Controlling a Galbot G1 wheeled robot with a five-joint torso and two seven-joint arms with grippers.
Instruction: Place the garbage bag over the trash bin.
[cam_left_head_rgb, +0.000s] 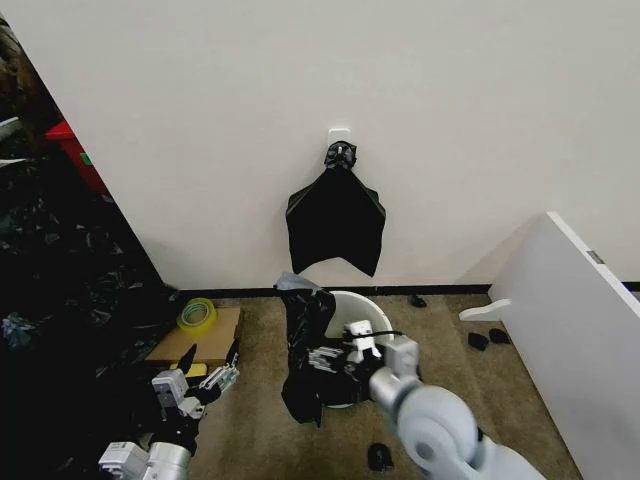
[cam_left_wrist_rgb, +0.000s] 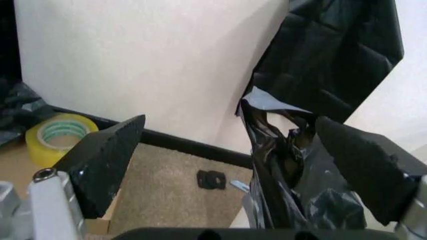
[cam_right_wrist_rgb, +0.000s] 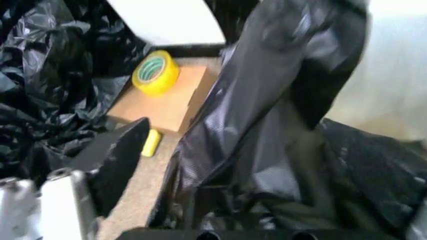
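The cream-white trash bin (cam_left_head_rgb: 362, 304) stands on the carpet by the wall. The glossy black garbage bag (cam_left_head_rgb: 305, 350) is draped over its left rim and hangs down the outside, part of it sticking up. My right gripper (cam_left_head_rgb: 357, 343) is over the bin's mouth against the bag. In the right wrist view the right gripper (cam_right_wrist_rgb: 267, 130) is open with the bag (cam_right_wrist_rgb: 267, 150) bunched between its jaws. My left gripper (cam_left_head_rgb: 203, 378) is open, low and left of the bag, apart from it. In the left wrist view the left gripper (cam_left_wrist_rgb: 230, 122) frames the bag (cam_left_wrist_rgb: 283, 170) ahead.
A flat black bundle (cam_left_head_rgb: 335, 220) hangs on a white hook above the bin. A yellow tape roll (cam_left_head_rgb: 197, 315) lies on cardboard (cam_left_head_rgb: 205, 342) at the left, beside a heap of black sheeting (cam_left_head_rgb: 60, 300). A white board (cam_left_head_rgb: 580, 330) leans at right. Small dark objects (cam_left_head_rgb: 378, 457) dot the carpet.
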